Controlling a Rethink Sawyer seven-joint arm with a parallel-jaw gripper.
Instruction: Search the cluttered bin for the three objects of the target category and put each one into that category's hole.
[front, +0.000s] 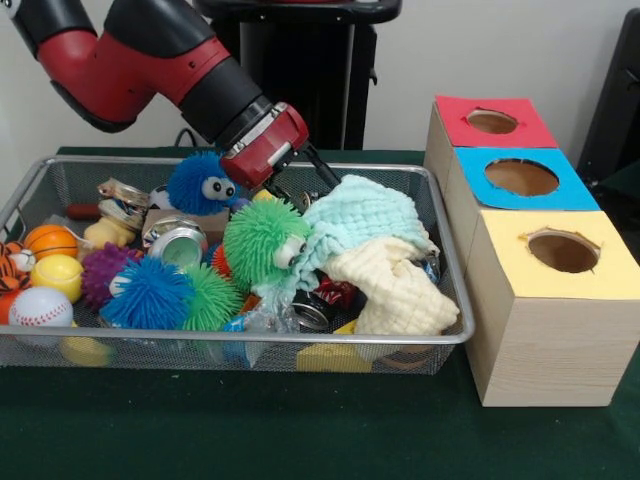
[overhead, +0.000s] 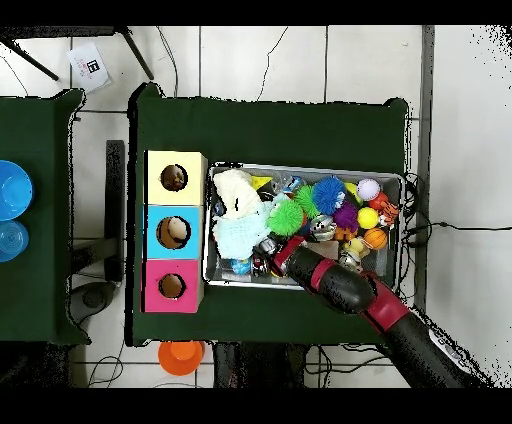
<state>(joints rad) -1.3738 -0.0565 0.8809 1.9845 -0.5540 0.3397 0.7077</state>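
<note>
The bin (front: 250, 338) is a wire-mesh basket full of clutter; it also shows in the overhead view (overhead: 310, 167). In it lie a mint cloth (front: 360, 215), a pale yellow cloth (front: 395, 285), a green fuzzy ball (front: 260, 240), a blue fuzzy ball with eyes (front: 200, 182), sports balls at the left (front: 40, 307) and crushed cans (front: 178, 240). My gripper (front: 303, 188) reaches into the back middle of the bin, against the mint cloth's rear edge, its tips hidden by clutter; overhead it (overhead: 276, 250) is near the bin's lower edge. The blue-topped hole (front: 521, 177) is in the middle box (overhead: 176, 232).
The red-topped hole (front: 491, 121) and the yellow-topped hole (front: 563, 250) flank the blue one, in boxes right of the bin. Overhead, an orange object (overhead: 181, 355) sits on the floor and blue bowls (overhead: 12, 190) stand on a side table.
</note>
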